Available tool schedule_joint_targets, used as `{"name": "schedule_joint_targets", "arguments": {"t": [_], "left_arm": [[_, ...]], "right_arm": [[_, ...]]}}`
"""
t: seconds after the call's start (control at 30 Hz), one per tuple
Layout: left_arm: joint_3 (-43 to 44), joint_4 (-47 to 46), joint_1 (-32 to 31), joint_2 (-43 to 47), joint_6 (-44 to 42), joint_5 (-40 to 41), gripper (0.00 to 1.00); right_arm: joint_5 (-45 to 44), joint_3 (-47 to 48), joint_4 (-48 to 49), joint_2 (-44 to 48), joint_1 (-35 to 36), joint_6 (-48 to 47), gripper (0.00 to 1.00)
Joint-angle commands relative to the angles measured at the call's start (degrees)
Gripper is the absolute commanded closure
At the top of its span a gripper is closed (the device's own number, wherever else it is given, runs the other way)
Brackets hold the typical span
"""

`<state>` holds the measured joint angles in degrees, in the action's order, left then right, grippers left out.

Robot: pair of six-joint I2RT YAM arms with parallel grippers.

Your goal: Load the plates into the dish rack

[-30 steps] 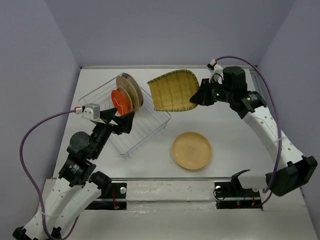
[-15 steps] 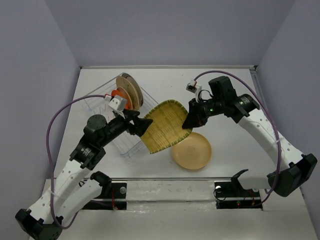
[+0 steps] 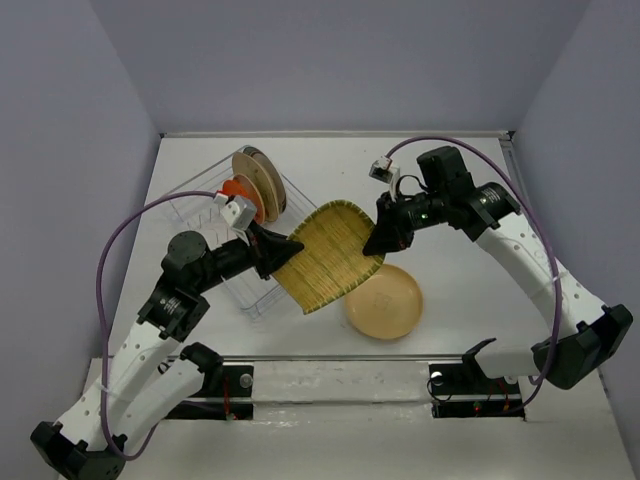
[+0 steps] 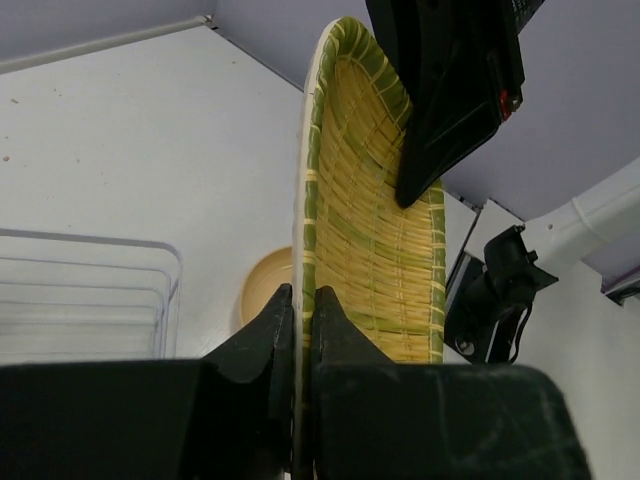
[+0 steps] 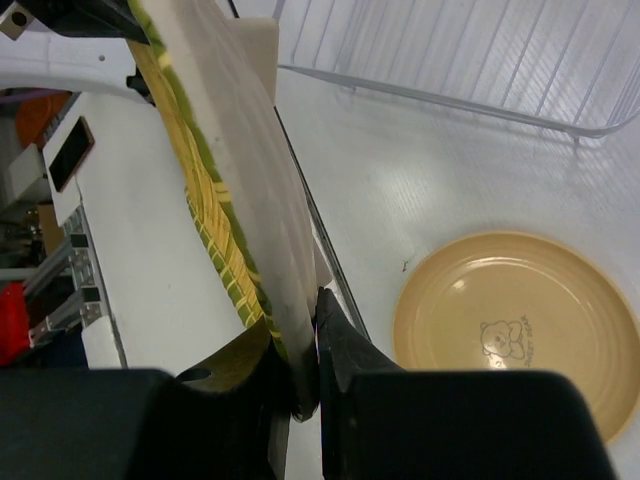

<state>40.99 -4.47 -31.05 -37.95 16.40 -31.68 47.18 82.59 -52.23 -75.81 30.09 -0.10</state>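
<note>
Standing at the far left of the table [image 3: 455, 185], the dish rack [image 3: 198, 205] holds upright tan plates [image 3: 262, 178] and a small orange-red plate [image 3: 240, 191]. The yellow ribbed plate [image 3: 325, 255] hangs tilted off the table between the rack and a flat tan plate [image 3: 392, 305], with the left gripper [image 3: 283, 249] and right gripper [image 3: 375, 243] each clamped tight on opposite rims

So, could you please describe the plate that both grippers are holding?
Start at the wire dish rack on the left of the table; just right of it, a woven plate hangs in the air, pinched at opposite edges by the left gripper and right gripper. Unlike the round tan plate lying flat below, it is squarish and yellow-green.
</note>
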Motion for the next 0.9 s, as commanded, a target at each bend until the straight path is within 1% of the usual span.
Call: {"name": "schedule_joint_targets", "arguments": {"t": [0.0, 0.03, 0.07, 0.1, 0.13, 0.17, 0.2, 0.23, 0.27, 0.3, 0.33, 0.4, 0.43, 0.47, 0.53, 0.63, 0.7, 0.73, 0.77, 0.8, 0.83, 0.87], "left_arm": [[-0.56, -5.62, 0.11, 2.44, 3.18, -1.63, 0.95], [-0.91, -6.51, 0.37, 3.06, 4.15, -0.67, 0.95], [-1.09, -7.30, 1.07, 4.37, 5.12, -0.14, 0.95], [-1.35, -8.87, 1.60, 5.08, 7.04, 0.30, 0.95], [-1.27, -9.41, 2.39, 5.95, 7.76, 1.26, 0.95], [-1.09, -9.76, 2.40, 6.40, 8.38, 1.71, 0.95], [-1.00, -10.20, 2.92, 6.58, 9.08, 2.23, 0.95], [-1.09, -10.64, 3.01, 6.84, 10.82, 3.37, 0.95], [-1.35, -11.34, 3.01, 7.19, 11.63, 3.55, 0.95], [-1.53, -12.66, 3.01, 7.28, 12.42, 3.90, 0.95], [-2.05, -13.02, 3.10, 7.54, 13.73, 5.56, 0.95], [-2.23, -13.11, 3.01, 7.81, 14.09, 6.98, 0.95], [-2.32, -13.11, 3.10, 7.90, 14.44, 7.77, 0.95], [-2.41, -13.37, 3.10, 7.90, 14.71, 7.51, 0.95], [-2.67, -14.86, 3.19, 7.46, 15.67, 6.29, 0.95], [-2.67, -15.83, 3.19, 6.76, 16.91, 4.79, 0.95], [-2.24, -14.70, 3.19, 6.58, 16.47, 4.96, 0.95], [-1.97, -14.34, 3.19, 6.32, 16.29, 5.22, 0.95], [-1.62, -13.90, 3.19, 6.23, 16.12, 5.31, 0.94], [-1.18, -12.94, 3.27, 5.97, 15.85, 5.31, 0.94], [-0.74, -12.50, 3.27, 5.70, 15.50, 5.40, 0.91], [0.39, -11.71, 3.27, 5.61, 14.98, 6.27, 0.85]], "right_arm": [[3.36, 0.39, 14.58, 3.37, 0.50, 7.55, 0.76], [3.10, -2.31, 17.31, 4.26, 0.50, 11.22, 0.71], [2.92, -4.26, 24.30, 5.14, 0.50, 13.35, 0.65], [2.83, -6.36, 28.19, 7.06, 0.50, 17.98, 0.56], [2.57, -10.74, 36.24, 7.95, 0.50, 20.81, 0.50], [2.31, -13.30, 40.84, 8.83, 0.50, 23.89, 0.50], [2.13, -15.76, 45.07, 9.53, 0.50, 26.87, 0.42], [1.61, -17.79, 48.24, 10.50, 0.50, 30.91, 0.40], [0.47, -20.94, 51.58, 10.77, 1.37, 32.17, 0.35], [-3.54, -21.84, 53.26, 11.03, 2.16, 32.61, 0.33], [-4.98, -22.46, 54.06, 11.12, 3.82, 32.18, 0.32], [-6.48, -25.78, 57.74, 11.47, 5.15, 33.23, 0.29], [-6.57, -27.38, 60.11, 12.00, 5.68, 35.50, 0.29], [-6.83, -29.13, 65.71, 12.26, 6.56, 36.65, 0.29], [-8.76, -33.36, 70.57, 12.62, 7.17, 39.38, 0.29], [-11.31, -36.18, 80.31, 12.97, 7.18, 41.75, 0.33], [-12.71, -37.05, 83.50, 13.06, 7.70, 42.55, 0.38], [-13.60, -37.15, 85.34, 13.06, 7.71, 42.98, 0.42], [-14.39, -37.06, 85.80, 13.06, 7.71, 42.99, 0.63], [-15.70, -36.89, 85.80, 12.71, 8.23, 42.81, 0.78], [-16.84, -36.54, 85.63, 12.53, 9.10, 42.47, 0.88], [-18.07, -35.84, 84.58, 12.44, 9.72, 41.50, 0.93]]}}
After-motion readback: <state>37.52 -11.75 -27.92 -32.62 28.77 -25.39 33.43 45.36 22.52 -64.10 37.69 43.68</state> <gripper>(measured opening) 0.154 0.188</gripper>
